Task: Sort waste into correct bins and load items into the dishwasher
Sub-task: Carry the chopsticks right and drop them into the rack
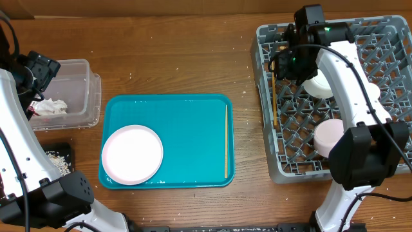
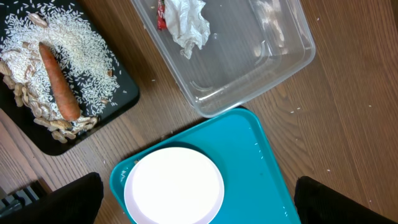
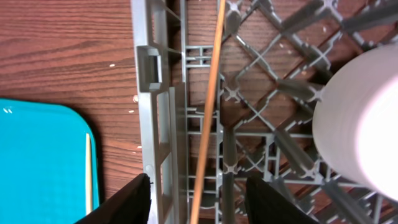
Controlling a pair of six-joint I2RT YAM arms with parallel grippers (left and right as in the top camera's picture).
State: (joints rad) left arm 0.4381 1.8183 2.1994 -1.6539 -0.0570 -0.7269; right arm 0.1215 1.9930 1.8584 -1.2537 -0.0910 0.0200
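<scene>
Left pincer wide open; right pincer fingers parted.

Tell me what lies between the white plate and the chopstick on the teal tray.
Only bare tray floor. In the overhead view, the teal tray holds nothing between the white plate and the chopstick.

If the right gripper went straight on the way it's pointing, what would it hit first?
Probably the wooden chopstick lying in the grey dish rack, centred under the open right gripper; the rack's lattice floor comes next. Depth is hard to judge.
</scene>
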